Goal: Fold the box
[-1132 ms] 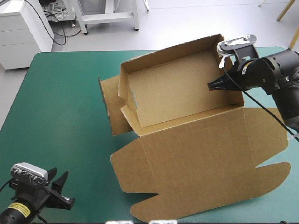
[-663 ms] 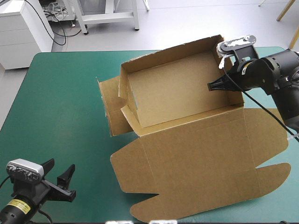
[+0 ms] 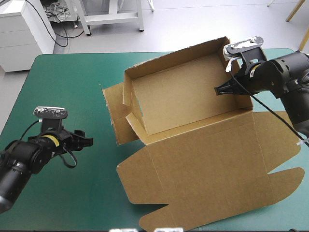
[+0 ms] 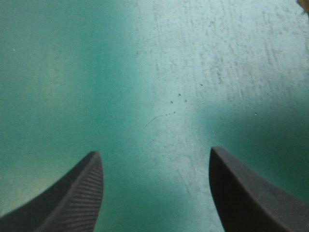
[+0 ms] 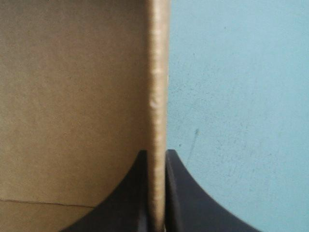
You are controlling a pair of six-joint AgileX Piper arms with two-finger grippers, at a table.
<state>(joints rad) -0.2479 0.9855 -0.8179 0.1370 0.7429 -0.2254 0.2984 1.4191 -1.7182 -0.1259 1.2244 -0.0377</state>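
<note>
Swinging in from the table's near left corner, the left gripper [image 3: 86,140] now sits well forward of where it was just before. It is low over the teal-green cover [image 3: 58,92] and aimed toward the box [image 3: 193,145]. Its black fingers stand wide apart with nothing between them, and its wrist view shows only bare cover ahead. It is near the box's left end but not touching the board.

Next out lies the lid [image 3: 207,174], spread flat on the table toward the robot, with rounded tuck flaps along its near edge. Beyond the lid's hinge crease stands the tray [image 3: 183,94], its back and right walls raised. At the tray's left end the side flap [image 3: 112,116] leans outward, neither upright nor tucked in.

Farthest off, the right gripper [image 3: 218,90] has not moved. It is pinched on the tray's right wall [image 5: 157,87], one finger inside and one outside, with the board's edge running straight out between them. The box itself has hardly shifted.

The right arm appears to be anchoring the tray while the left comes in to deal with the untucked end. That step likely calls for catching the side flap from outside and turning it up over the left wall. Pushing too hard could slide or twist the tray against the right arm's hold.
</note>
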